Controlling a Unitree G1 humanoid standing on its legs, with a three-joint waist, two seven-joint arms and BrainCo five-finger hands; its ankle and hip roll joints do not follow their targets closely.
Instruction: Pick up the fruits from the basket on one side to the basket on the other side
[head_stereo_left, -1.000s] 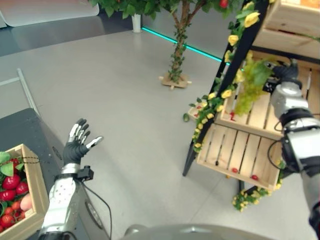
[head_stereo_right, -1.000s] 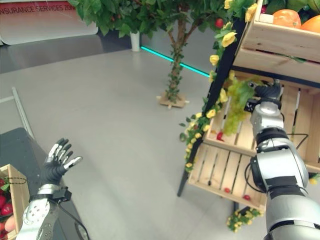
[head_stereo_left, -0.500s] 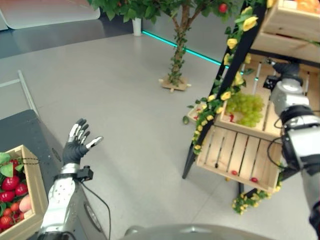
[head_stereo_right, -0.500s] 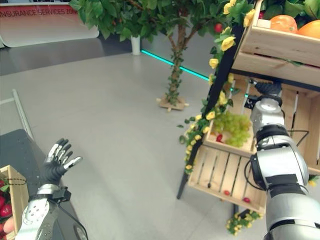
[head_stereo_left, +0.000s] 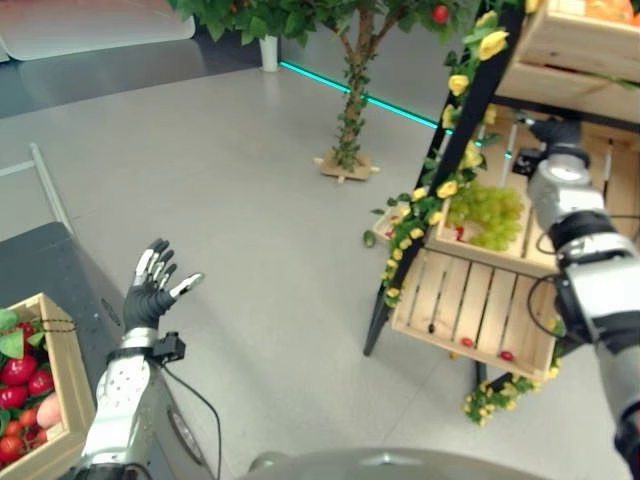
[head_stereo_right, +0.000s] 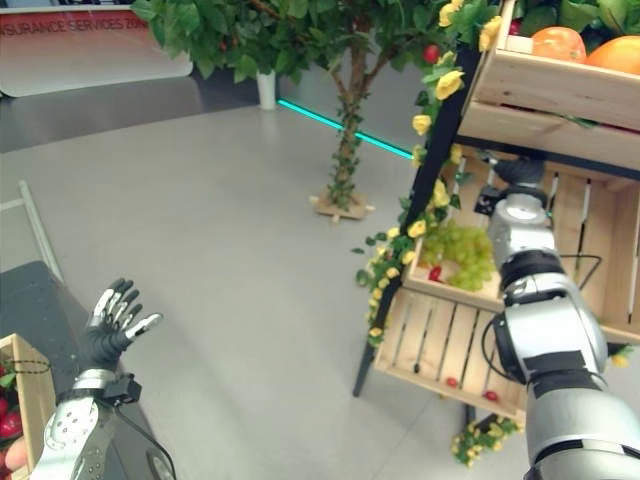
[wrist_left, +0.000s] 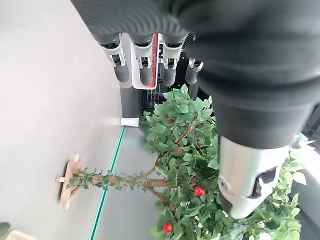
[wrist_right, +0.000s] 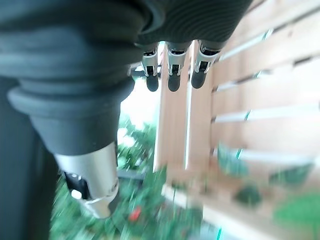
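Grapes lie in crate — right hand empty above

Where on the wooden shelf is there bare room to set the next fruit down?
The lower slatted crate is mostly bare, with only two small red fruits near its front edge. In the middle crate, the green grapes fill the flower-garland end; the slats beside them, under the right hand, look free. The box of red fruit near the left hand is crowded.
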